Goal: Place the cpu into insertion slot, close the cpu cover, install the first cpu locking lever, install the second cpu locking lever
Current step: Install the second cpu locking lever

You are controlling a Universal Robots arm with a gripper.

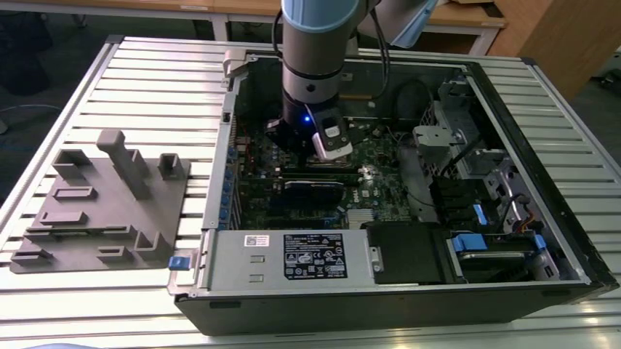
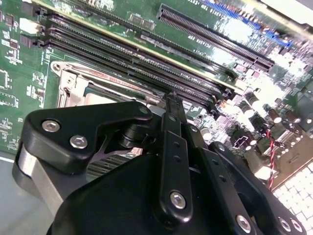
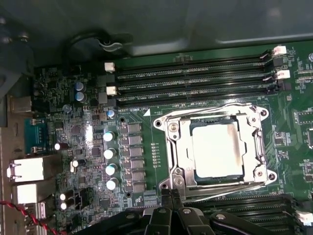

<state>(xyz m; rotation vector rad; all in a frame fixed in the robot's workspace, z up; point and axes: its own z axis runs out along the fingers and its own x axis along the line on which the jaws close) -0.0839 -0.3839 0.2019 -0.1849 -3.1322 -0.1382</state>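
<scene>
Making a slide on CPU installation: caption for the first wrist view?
The cpu sits under the closed cpu cover, with the gripper at the cover's edge.

One cpu (image 3: 217, 149) is sitting under one cpu cover (image 3: 178, 147) — four long black memory slots (image 3: 195, 78) are lying just beside it, one open computer case (image 1: 543, 182) is resting on one table (image 1: 145, 87).

cpu (image 3: 217, 151) in insertion slot (image 3: 191, 152), under cpu cover (image 3: 177, 149)

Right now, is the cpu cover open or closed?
Closed. In the first wrist view the cpu cover lies flat around the cpu, whose silver top shows through the cut-out middle.
</scene>
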